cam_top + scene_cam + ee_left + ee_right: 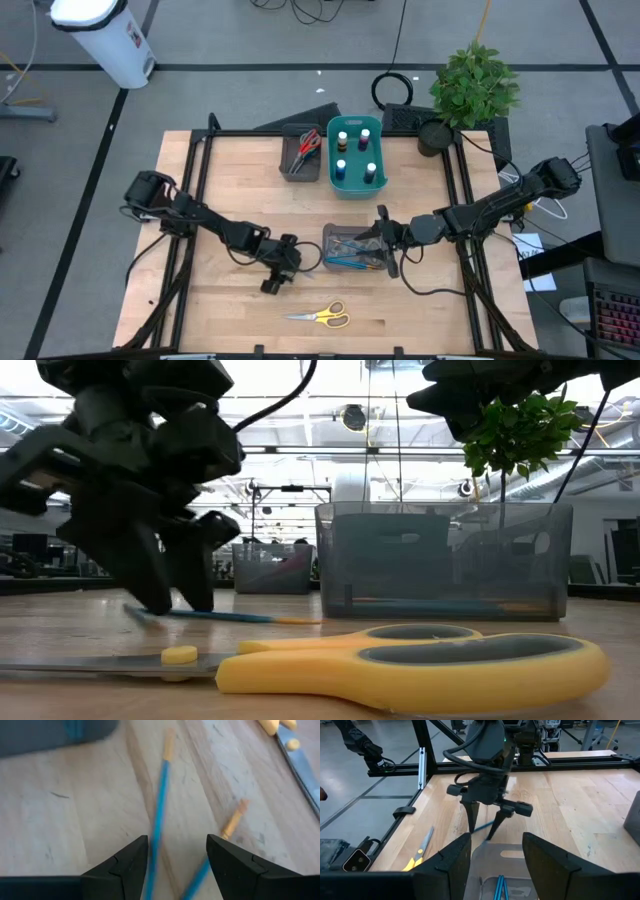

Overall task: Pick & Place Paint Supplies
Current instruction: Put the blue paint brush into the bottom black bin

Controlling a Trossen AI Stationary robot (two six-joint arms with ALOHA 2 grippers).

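The pale wooden table point(230, 180) carries, at its far middle, a teal plastic bin point(355, 180) holding several tiny paint bottles point(342, 168) with coloured caps, and just beside it a small dark grey tray point(297, 168) with red-handled scissors point(308, 142) inside. Nearer the table's centre sits a second dark grey tray point(345, 236) with thin blue-and-orange brushes point(352, 262) lying in it. The black left gripper point(283, 262) is lowered to the wood just beside this tray, fingers apart and straddling a thin blue brush with an orange tip point(159, 815) that lies flat on the table; a second such brush point(227, 832) lies close alongside, partly under one fingertip. The black right gripper point(495, 855) hovers over the brush tray with its fingers apart, holding nothing. Yellow-handled scissors point(322, 316) lie closed on the table near the front edge, well apart from both trays.
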